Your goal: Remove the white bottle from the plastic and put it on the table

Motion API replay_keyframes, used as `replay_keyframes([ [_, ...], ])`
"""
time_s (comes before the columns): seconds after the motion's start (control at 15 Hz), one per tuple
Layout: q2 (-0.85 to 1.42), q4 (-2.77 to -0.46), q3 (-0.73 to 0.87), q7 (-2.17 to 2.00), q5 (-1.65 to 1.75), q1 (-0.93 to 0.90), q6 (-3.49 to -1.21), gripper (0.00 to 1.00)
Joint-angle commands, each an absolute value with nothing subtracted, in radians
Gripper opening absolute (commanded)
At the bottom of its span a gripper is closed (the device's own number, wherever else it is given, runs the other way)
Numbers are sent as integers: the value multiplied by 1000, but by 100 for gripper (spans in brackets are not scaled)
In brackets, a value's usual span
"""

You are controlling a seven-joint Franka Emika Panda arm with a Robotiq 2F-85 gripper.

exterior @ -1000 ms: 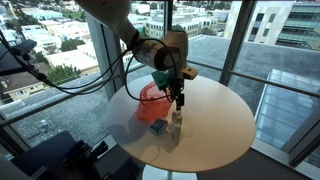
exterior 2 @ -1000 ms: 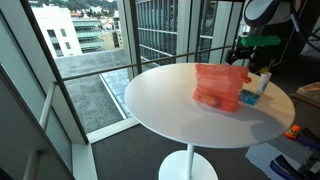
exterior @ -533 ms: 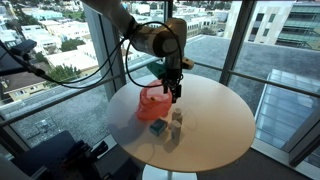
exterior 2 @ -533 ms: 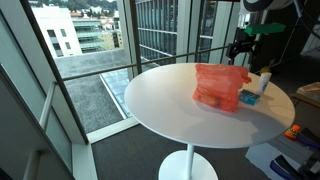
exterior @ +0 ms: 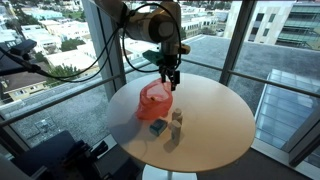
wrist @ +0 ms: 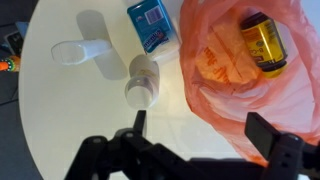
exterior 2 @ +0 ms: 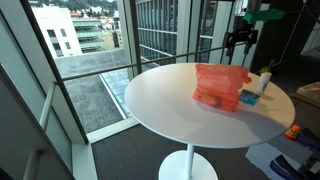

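Item: white bottle (wrist: 143, 82) out on the counter (exterior: 215, 125); claw (exterior: 170, 80) aloft.
The bottle stands upright on the counter, outside the plastic (wrist: 225, 80), just beside its rim and near a teal block (wrist: 151, 22). The claw hangs above the plastic, fingers spread wide, holding nothing. A yellow can (wrist: 262, 42) lies inside the plastic.

teal box (wrist: 150, 22): flat, beside the plastic | yellow can (wrist: 262, 42): on its side | windows (exterior: 270, 60): city beyond
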State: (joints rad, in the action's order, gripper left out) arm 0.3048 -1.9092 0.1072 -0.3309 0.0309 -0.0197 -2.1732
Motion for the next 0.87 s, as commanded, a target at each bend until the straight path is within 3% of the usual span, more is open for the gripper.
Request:
replay_keyframes([
  [0.0,243,-1908,95,-336,47,-23,-2146,100],
  [0.8,203,-1907,80,-333,34,-16,-2168,100],
])
